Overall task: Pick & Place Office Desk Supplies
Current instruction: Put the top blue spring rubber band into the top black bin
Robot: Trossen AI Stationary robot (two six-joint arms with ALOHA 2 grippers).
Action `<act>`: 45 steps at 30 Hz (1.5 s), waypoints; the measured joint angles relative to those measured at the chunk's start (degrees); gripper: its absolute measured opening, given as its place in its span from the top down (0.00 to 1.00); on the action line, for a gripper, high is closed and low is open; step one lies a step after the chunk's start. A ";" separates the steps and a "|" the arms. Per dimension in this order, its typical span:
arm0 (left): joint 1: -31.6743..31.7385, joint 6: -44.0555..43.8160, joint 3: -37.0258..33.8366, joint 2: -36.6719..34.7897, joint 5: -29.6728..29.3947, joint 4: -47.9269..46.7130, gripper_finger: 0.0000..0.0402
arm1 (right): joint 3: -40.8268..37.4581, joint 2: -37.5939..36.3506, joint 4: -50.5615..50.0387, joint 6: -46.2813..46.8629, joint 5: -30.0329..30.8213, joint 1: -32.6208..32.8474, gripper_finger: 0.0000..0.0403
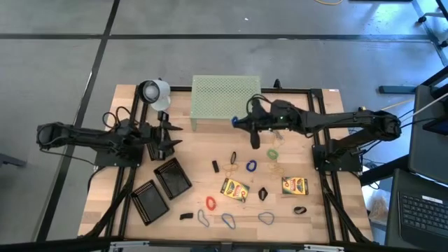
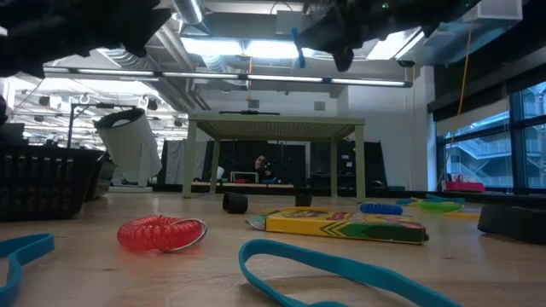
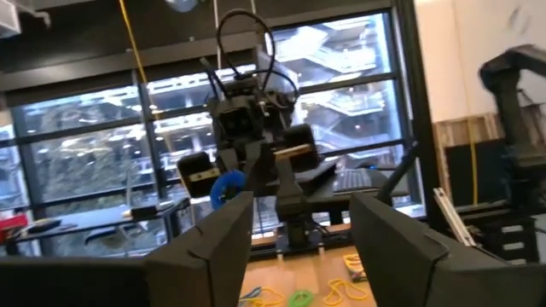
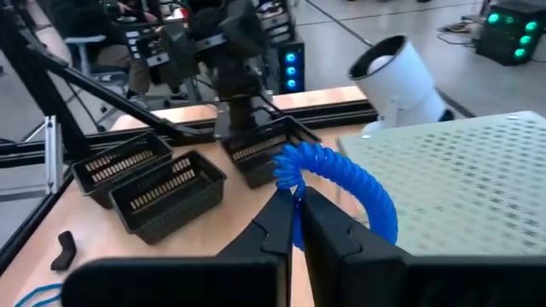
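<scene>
My right pincer (image 4: 294, 213) grips the blue coil band (image 4: 341, 183); I carry it level toward the trays (image 1: 162, 187) at eight o'clock. My left pincer (image 3: 299, 234) gapes empty.

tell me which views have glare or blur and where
Low view: bright ceiling lights glare behind the arms, and the near blue rubber band loop is soft, out of focus. Left wrist view: backlit windows leave the left gripper fingers dark. Right wrist view: the shut right gripper and its blue coiled band look slightly blurred. High view: evenly lit.
</scene>
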 joint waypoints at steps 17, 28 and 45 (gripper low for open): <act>-0.90 -2.68 14.67 26.14 -12.89 -0.02 0.46 | 0.00 8.45 17.08 -3.82 -14.82 3.46 0.96; -0.90 5.31 27.28 42.05 -5.41 -0.05 0.48 | 0.00 8.52 17.41 -2.14 -17.82 4.05 0.96; -0.90 1.39 30.88 45.42 1.03 -0.01 0.58 | 0.00 8.52 16.64 -2.16 -17.92 4.09 0.96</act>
